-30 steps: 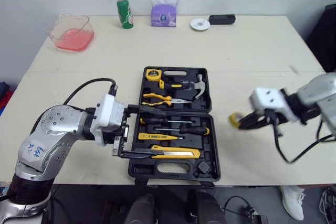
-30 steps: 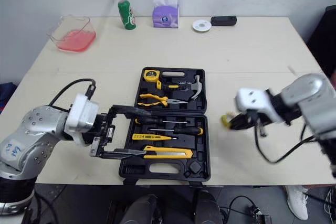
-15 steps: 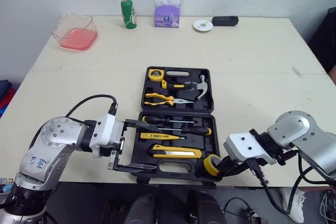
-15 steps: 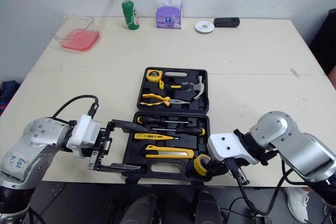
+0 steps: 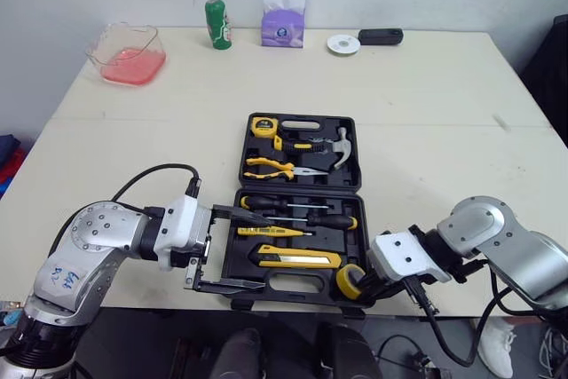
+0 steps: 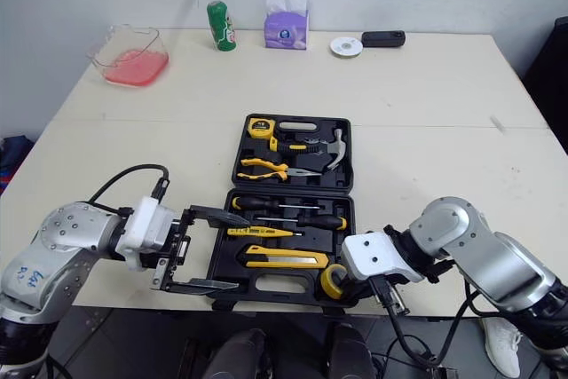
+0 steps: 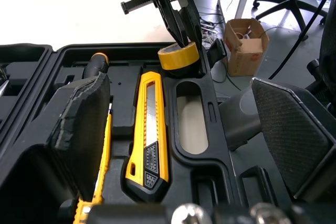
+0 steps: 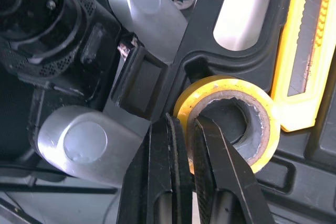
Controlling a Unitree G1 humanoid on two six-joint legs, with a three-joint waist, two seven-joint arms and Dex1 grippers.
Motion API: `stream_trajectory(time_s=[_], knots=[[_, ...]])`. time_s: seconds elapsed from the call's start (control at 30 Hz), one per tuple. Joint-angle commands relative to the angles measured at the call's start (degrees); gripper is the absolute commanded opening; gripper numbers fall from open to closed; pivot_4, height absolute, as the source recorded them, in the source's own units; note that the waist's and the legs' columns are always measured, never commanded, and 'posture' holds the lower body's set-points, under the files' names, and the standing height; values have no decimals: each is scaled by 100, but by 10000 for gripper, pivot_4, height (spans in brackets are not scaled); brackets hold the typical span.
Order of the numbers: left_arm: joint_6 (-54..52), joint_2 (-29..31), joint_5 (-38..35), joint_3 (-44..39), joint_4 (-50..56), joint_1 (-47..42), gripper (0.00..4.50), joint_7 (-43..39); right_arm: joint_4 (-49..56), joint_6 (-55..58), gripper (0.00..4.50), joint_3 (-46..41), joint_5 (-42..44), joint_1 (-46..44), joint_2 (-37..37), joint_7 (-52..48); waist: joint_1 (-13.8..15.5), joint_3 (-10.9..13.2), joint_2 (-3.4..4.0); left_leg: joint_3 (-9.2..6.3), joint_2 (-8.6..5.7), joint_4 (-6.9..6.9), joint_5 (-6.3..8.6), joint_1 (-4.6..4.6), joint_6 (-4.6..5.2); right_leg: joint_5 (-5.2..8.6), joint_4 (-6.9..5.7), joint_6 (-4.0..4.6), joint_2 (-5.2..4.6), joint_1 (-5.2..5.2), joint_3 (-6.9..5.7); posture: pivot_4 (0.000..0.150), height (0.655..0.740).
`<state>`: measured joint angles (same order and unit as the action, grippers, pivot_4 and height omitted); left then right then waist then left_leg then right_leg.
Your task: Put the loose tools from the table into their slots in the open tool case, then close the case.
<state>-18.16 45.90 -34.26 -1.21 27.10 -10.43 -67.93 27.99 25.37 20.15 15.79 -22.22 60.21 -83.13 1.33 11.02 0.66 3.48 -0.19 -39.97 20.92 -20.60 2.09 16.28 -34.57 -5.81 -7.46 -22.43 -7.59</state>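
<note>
1. Yellow ring-shaped tape roll sits at the black plastic tool case's near right corner.
2. Left gripper gapes empty at the case's near left.
3. Right gripper pinches the roll's wall; probably light, stiff, well held there.

Lit softly and evenly in both eye views, bright across the pale table, with only faint, soft-edged shadows beside the tool case. Burnt out to flat white at the upper left of the left wrist view, dark and low in contrast across its lower half. Washed pale near the top of the right wrist view, right of centre.
</note>
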Motion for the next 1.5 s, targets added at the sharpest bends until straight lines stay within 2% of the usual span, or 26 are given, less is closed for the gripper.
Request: stream_trajectory(time_s=[0.03, 0.37, 0.63, 0.77, 1.17, 1.27, 1.37, 1.47, 1.5], knots=[[3, 82, -47, -128, 259, 64, 45000, 41, 24, 253, 396, 253, -235, -23, -45, 67, 1, -5, -8, 0, 0, 0, 0, 1, 0, 0, 0, 0, -2, 1, 0, 1500, 7400], [-29, 119, -40, -195, 291, 75, 45000, 116, 122, 692, 396, 630, -625, -536, -108, 44, -63, -14, -24, 1, 11, 1, 4, 17, -8, 6, -2, 11, -3, 6, 4, 1500, 7400], [-28, 111, -33, -212, 295, 85, 45000, 179, 200, 587, 396, 693, -646, -648, -117, -41, -61, -14, -24, 1, 10, 0, 4, 17, -8, 6, -4, 10, -6, 6, 4, 1500, 7400], [-2, 139, -28, -244, 272, 111, 45000, 162, 183, 374, 17532, 429, -316, -616, -324, -34, -60, -13, -23, 2, 10, 1, 4, 15, -8, 6, -6, 10, -6, 5, 4, 1500, 7400], [-55, 187, -117, -310, 269, 203, 45000, 183, -170, 277, 17532, -435, 739, -536, 56, -731, -10, -8, -18, 1, 8, 1, 4, 6, -6, 5, -6, 10, -8, -1, 2, 1500, 7400], [-101, 166, -207, -404, 249, 207, 45000, 255, -465, 13, 17532, -1125, 1548, -97, -230, -810, -2, -6, -21, -2, 9, 2, 4, 6, -6, 5, -5, 10, -7, 0, 0, 1500, 7400], [-131, 156, -237, -457, 223, 201, 45000, 280, -655, -264, 17532, -1415, 1794, 285, -396, -820, 5, -6, -21, -1, 8, 2, 4, 6, -5, 5, -5, 10, -8, 2, 0, 1500, 7400], [-161, 155, -276, -491, 226, 220, 45000, 298, -794, -512, 8637, -1545, 1826, 537, -677, -544, 3, -6, -21, 1, 7, 0, 4, 7, -5, 4, -7, 8, -8, 2, 1, 1500, 7400], [-168, 157, -284, -496, 233, 229, 45000, 299, -808, -534, 4261, -1559, 1833, 577, -742, -480, 3, -6, -21, 1, 8, 0, 4, 7, -5, 4, -7, 8, -7, 3, 1, 1500, 7400]])
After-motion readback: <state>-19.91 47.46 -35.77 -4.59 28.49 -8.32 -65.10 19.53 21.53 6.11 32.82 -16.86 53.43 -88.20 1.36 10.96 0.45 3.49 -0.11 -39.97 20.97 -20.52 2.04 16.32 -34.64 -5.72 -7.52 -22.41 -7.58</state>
